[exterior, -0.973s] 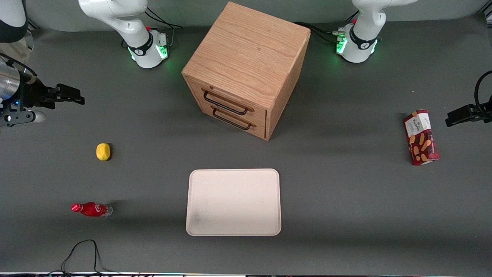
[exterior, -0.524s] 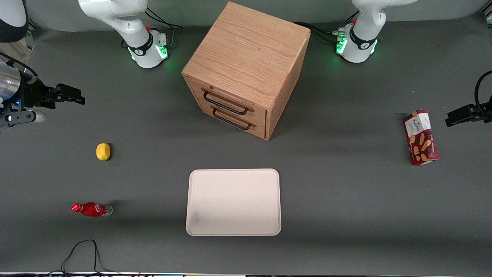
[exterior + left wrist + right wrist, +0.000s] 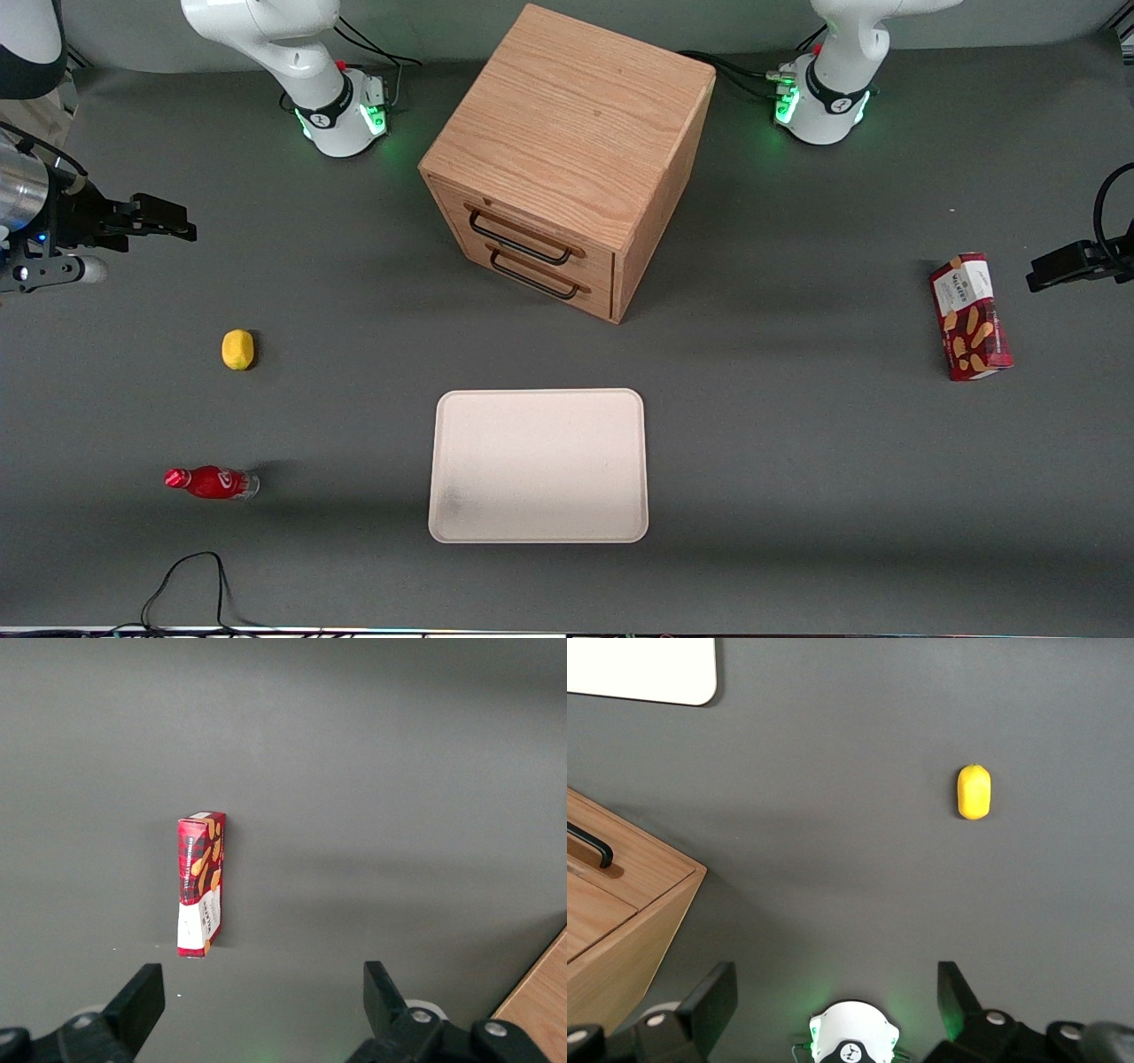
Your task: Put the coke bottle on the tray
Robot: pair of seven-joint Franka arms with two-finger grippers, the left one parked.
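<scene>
A dark grey worktop (image 3: 797, 461) carries everything. The largest thing on it is a light oak wooden cabinet (image 3: 567, 151) with two drawers, each with a black wire handle, in the upper middle of the front view; both drawers are closed, so their contents cannot be told. Below it in the lower middle of the frame lies the large flat cream-beige rectangular tray (image 3: 539, 464) with rounded corners and a low rim, holding nothing. At the middle right edge a red snack box printed with biscuits (image 3: 969, 315) lies toward the parked arm's end. The black two-finger gripper (image 3: 159, 221) hangs at the upper left edge of the front view, well apart from the bottle; the wrist view shows its jaws spread wide, holding nothing. The small red coke bottle with a red cap and clear base (image 3: 213, 482) lies on its side on the worktop at lower left, well apart from the tray. A small yellow lemon-shaped fruit (image 3: 237, 349) sits above it in the frame, farther from the camera.
</scene>
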